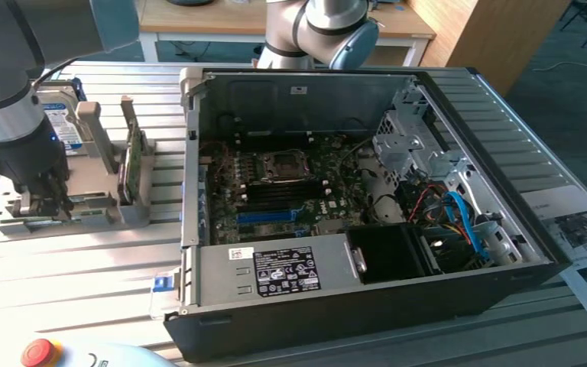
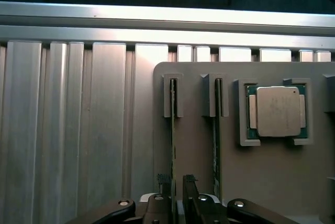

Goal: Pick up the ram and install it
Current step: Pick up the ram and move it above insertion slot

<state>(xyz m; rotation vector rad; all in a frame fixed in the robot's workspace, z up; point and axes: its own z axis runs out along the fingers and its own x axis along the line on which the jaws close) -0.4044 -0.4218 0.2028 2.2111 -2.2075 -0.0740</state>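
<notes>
Ram point(image 2: 173, 145): light, stiff, thin, fragile board standing on edge; grip flat faces; hand point(image 2: 176, 183) narrowly open astride it, nothing clamped

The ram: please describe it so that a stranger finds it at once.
Find the grey holder on the ribbed aluminium table. In its slots the ram and another thin board stand on edge; the ram is farther from the square silver chip, with the gripper astride it.
</notes>
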